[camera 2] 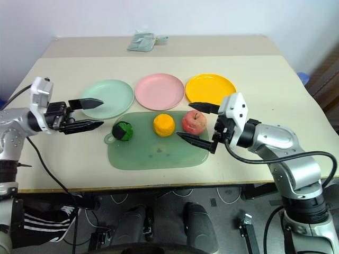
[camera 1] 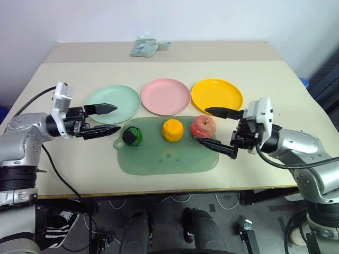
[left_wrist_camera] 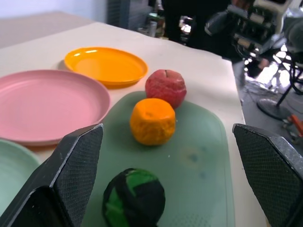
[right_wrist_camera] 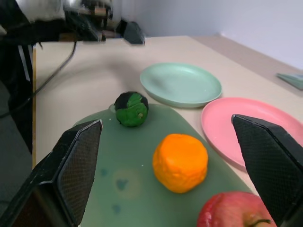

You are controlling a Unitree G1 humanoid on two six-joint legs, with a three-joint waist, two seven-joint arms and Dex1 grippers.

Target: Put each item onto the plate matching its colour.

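Note:
Three fruits sit in a row on a translucent green mat [camera 1: 164, 159]: a green-and-black ball [camera 1: 132, 136] at the left, an orange [camera 1: 172, 130] in the middle, a red-pink apple [camera 1: 203, 126] at the right. Behind the mat lie a mint green plate [camera 1: 113, 101], a pink plate [camera 1: 168, 96] and a yellow plate [camera 1: 216, 95], all bare. My left gripper [camera 1: 117, 118] is open, pointing at the ball from just left of it, at the mint plate's front edge. My right gripper [camera 1: 200, 125] is open, its fingers reaching either side of the apple from the right.
A folded pale green packet [camera 1: 144, 47] lies at the far edge of the table. Bare tabletop [camera 1: 275, 79] stretches right of the yellow plate and left of the mint plate. The table's front edge runs just below the mat.

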